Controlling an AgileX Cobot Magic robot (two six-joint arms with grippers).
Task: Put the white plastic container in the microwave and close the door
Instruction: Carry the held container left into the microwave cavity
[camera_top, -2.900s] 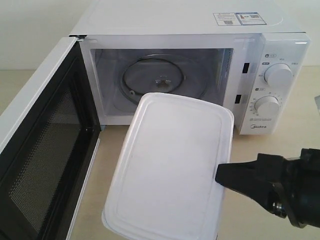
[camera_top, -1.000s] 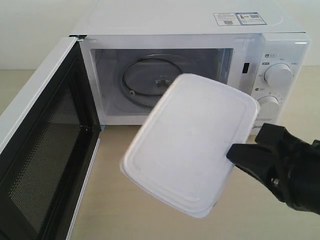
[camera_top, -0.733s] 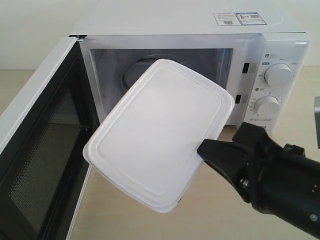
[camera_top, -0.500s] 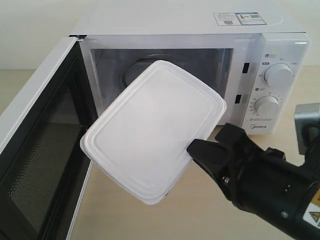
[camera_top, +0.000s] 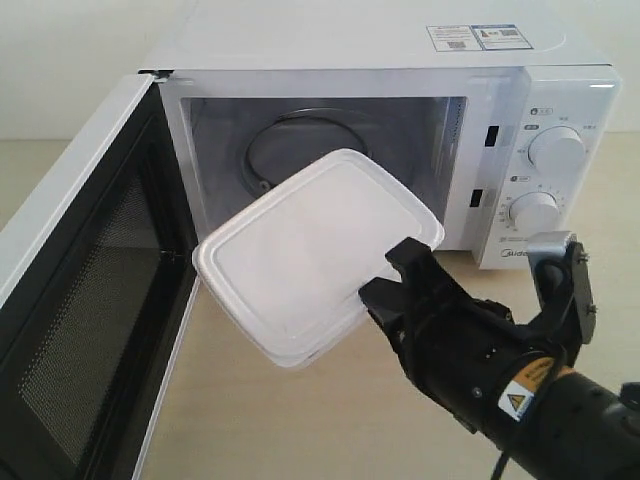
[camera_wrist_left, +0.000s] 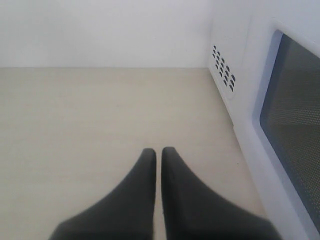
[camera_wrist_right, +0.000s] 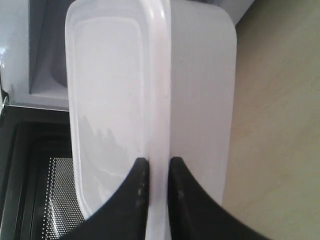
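The white plastic container (camera_top: 310, 260) is moulded in smooth, translucent plastic with a frosted lid. The microwave (camera_top: 350, 40) is cased in smooth white painted metal. Glossy white plastic dials (camera_top: 556, 150) are set at 3 o'clock of its cavity. The door (camera_top: 110, 300) is lined in glossy black around fine dark mesh. The table (camera_top: 280, 420) is surfaced in pale matt wood grain. The right gripper (camera_wrist_right: 157, 162) is finished in matt black plastic.

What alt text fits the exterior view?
The right tool holds the white plastic container by its rim, tilted in the air, its far end at the opening of the microwave. The door stands swung wide open on the left of the view, its black inner face showing.
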